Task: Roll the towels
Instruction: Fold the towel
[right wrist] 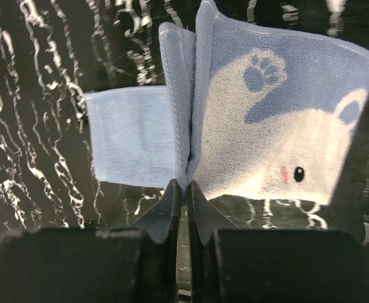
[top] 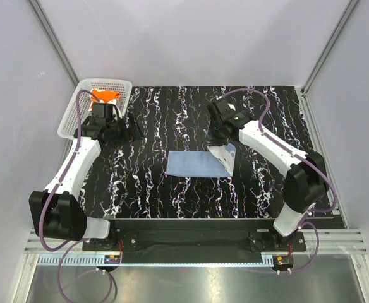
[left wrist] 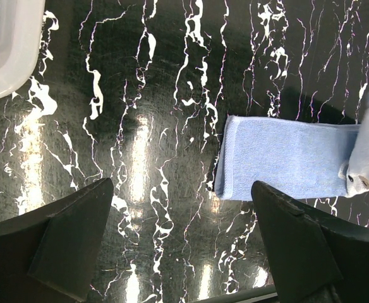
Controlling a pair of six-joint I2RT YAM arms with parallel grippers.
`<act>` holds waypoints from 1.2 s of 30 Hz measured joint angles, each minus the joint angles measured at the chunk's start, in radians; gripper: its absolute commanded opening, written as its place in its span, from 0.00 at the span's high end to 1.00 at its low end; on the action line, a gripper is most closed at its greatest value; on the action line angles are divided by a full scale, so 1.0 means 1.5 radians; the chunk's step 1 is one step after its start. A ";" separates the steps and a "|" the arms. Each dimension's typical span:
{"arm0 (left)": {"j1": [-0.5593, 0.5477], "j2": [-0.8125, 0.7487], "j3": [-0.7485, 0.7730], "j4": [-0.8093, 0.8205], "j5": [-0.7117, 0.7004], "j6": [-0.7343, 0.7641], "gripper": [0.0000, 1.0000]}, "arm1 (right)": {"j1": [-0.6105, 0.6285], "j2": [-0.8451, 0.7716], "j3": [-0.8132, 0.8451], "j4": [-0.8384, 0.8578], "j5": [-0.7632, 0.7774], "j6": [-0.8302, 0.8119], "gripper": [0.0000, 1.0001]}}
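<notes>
Firmly, the right hand [right wrist: 180,187] pinches the blue towel [top: 194,164] (one edge lifted); the left hand [left wrist: 181,189] gapes open.

Black marble-look table [top: 172,196], white veins running all over it. Near the middle lies the light blue towel [top: 191,164], mostly flat, its right end lifted off the surface. The white mesh basket [top: 71,115] sits well off to the towel's far left.

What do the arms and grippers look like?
The left arm and right arm have white shells, black joints and purple cables looping alongside. The left gripper and right gripper are black with wedge-shaped fingers. A green light shows near the right wrist.
</notes>
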 measured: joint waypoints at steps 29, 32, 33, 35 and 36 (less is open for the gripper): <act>0.012 0.000 0.000 -0.002 0.000 0.000 0.03 | 0.194 0.199 0.163 -0.018 0.013 0.034 1.00; 0.012 0.000 0.000 -0.002 0.000 0.000 0.03 | 0.205 0.208 0.163 -0.017 0.013 0.039 1.00; 0.012 0.000 0.000 -0.002 0.000 0.000 0.03 | 0.209 0.211 0.163 -0.017 0.012 0.040 1.00; 0.012 0.000 0.000 -0.002 0.000 0.000 0.03 | 0.217 0.219 0.163 -0.012 0.011 0.042 1.00; 0.012 0.000 0.000 -0.002 0.000 0.000 0.03 | 0.220 0.223 0.163 -0.009 0.011 0.043 1.00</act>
